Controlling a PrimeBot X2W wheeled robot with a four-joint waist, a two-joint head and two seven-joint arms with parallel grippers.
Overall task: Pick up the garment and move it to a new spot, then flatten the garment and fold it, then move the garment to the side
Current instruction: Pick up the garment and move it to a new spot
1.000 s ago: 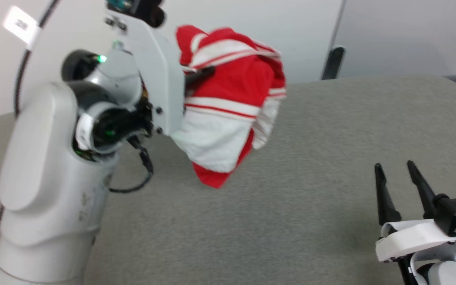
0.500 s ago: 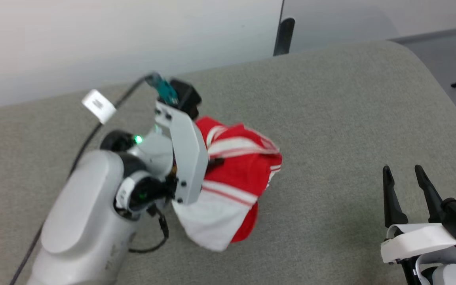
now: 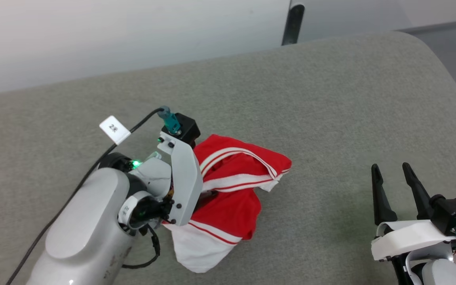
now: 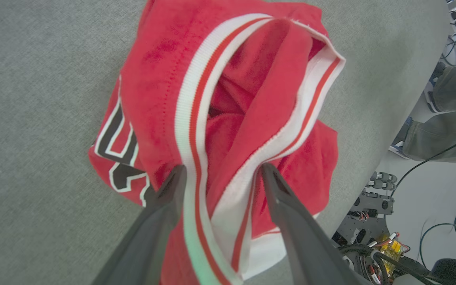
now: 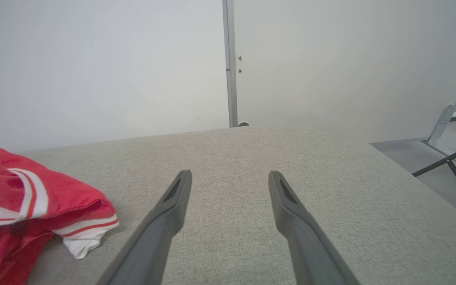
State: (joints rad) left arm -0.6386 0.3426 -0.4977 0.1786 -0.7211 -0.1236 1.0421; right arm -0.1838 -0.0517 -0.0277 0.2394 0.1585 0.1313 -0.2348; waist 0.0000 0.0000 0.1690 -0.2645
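Nearest, at the lower right of the head view, the right gripper [image 3: 391, 169] is held over the grey padded table [image 3: 331, 118], its fingers spread with nothing between them. Further in, the left gripper [image 4: 223, 171] is seen with its fingers parted just as wide, and a band of white-and-red striped trim lies in the gap. The garment [image 3: 232, 190] is bunched in a heap on the table near its middle, with its black-and-white lettering turned to one side. Beyond the table's far edge a pale wall [image 3: 133, 35] is seen.
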